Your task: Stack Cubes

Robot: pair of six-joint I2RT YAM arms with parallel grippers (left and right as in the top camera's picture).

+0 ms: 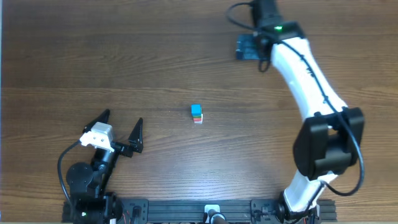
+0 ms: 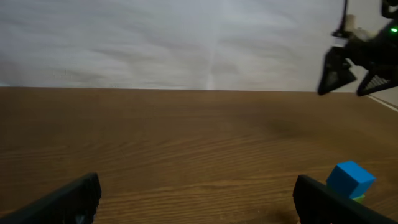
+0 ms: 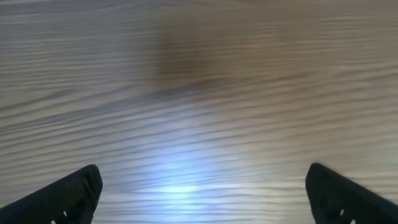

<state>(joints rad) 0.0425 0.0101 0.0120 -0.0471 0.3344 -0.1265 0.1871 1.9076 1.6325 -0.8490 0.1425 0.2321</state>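
A small stack of cubes (image 1: 196,114) stands near the middle of the wooden table, with a blue cube (image 1: 196,109) on top and green and red layers under it. In the left wrist view the blue cube (image 2: 351,178) sits just beyond one finger. My left gripper (image 1: 122,118) rests open, low at the near left and well to the left of the stack, holding nothing. My right gripper (image 1: 249,48) is at the far right of the table, away from the stack. It is open (image 3: 202,186) over bare wood.
The wooden tabletop (image 1: 155,62) is bare around the stack. The right arm (image 1: 311,87) runs from its base at the near right up along the right side. A pale wall (image 2: 186,37) stands behind the table's far edge.
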